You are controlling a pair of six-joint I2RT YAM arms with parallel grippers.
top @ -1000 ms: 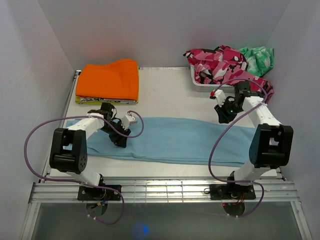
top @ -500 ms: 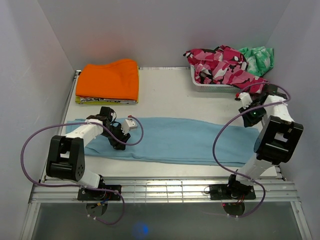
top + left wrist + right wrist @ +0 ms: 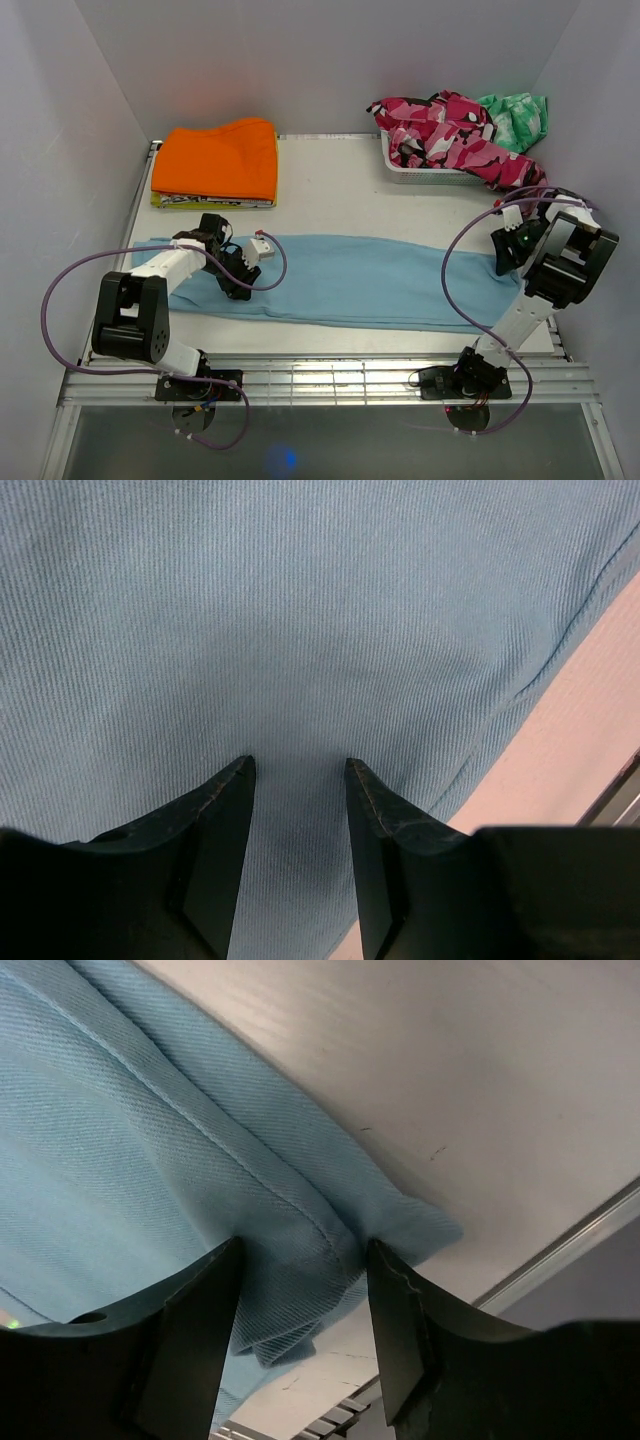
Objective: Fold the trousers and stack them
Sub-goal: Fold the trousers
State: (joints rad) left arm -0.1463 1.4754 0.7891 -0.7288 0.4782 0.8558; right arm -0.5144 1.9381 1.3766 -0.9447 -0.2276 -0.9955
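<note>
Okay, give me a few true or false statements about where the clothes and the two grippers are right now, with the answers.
1. The trousers lie stretched out flat across the table. True.
2. The orange garment sits in the white basket. False: the orange garment lies folded at the table's far left corner, and the white basket holds the pink camouflage garment.
3. The left gripper is clamped on a bunched-up fold of the trousers. False: its jaws stand open over flat cloth.
4. The right gripper is at the right end of the trousers, jaws open on either side of a corner of the cloth. True.
</note>
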